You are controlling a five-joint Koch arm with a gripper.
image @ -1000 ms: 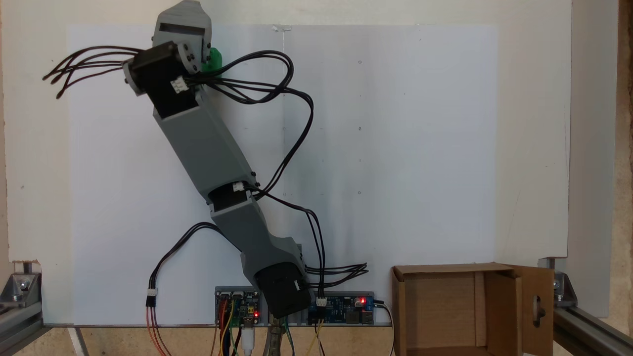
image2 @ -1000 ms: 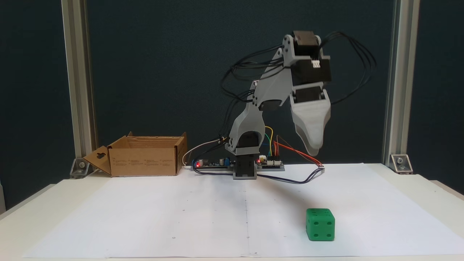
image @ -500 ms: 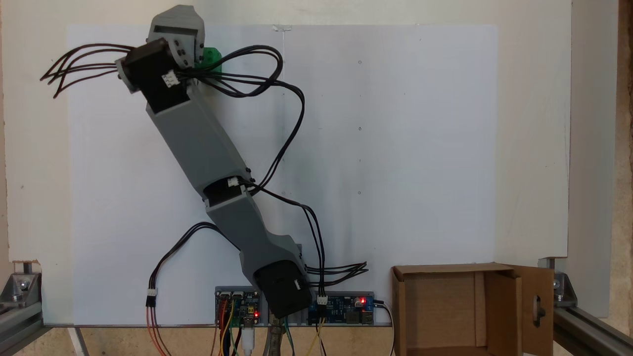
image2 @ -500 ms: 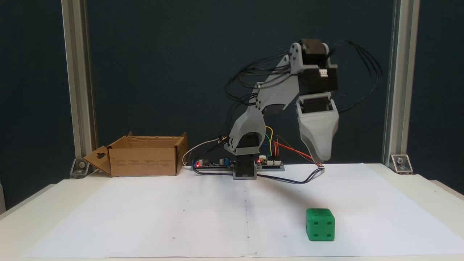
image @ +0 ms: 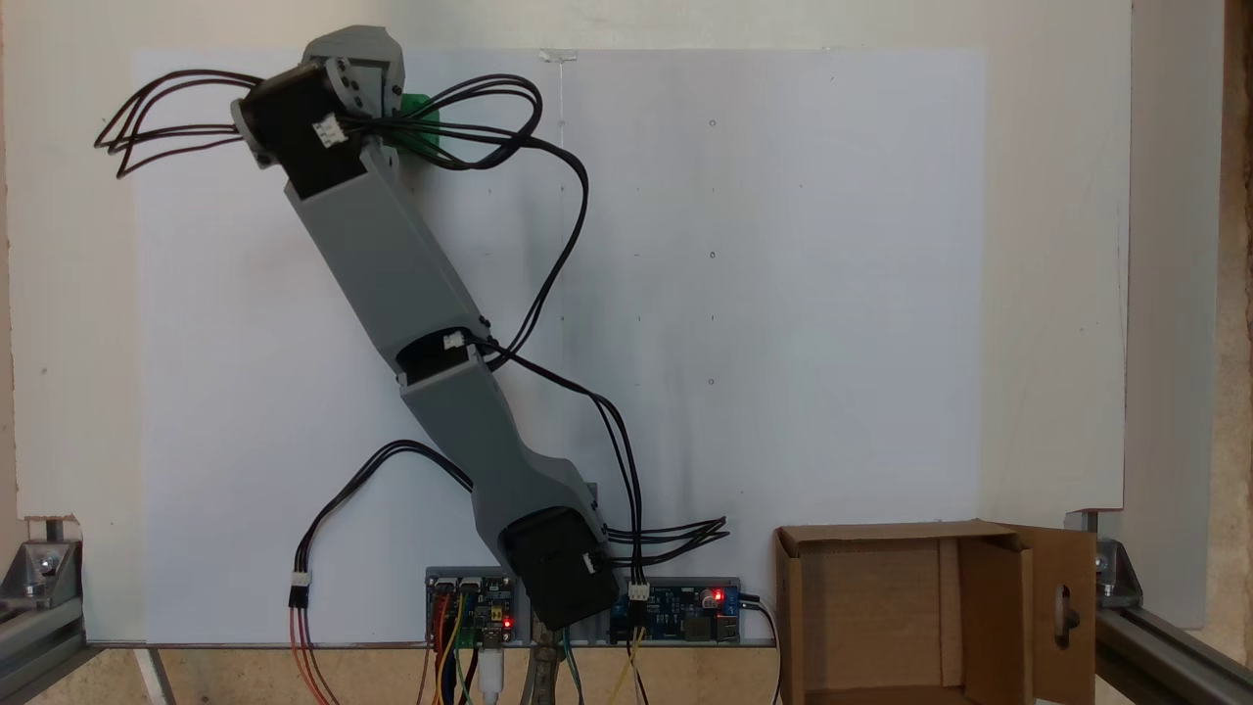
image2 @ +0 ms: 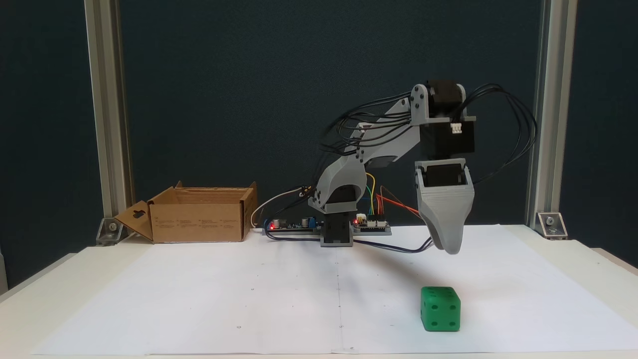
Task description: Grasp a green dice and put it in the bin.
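Green dice point(image2: 440, 308) sits flat, a four-pip face toward camera; gripper point(image2: 448, 248) above, opening indiscernible.

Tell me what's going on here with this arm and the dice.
A small grey arm is reaching over the green dice, which sits on the white paper. The gripper hangs just above the dice, not touching it; whether it is open can't be told from these angles. The bin, an open cardboard box, stands off near the arm's base, and nothing shows inside it in a fixed view. So the grasp hasn't happened yet.
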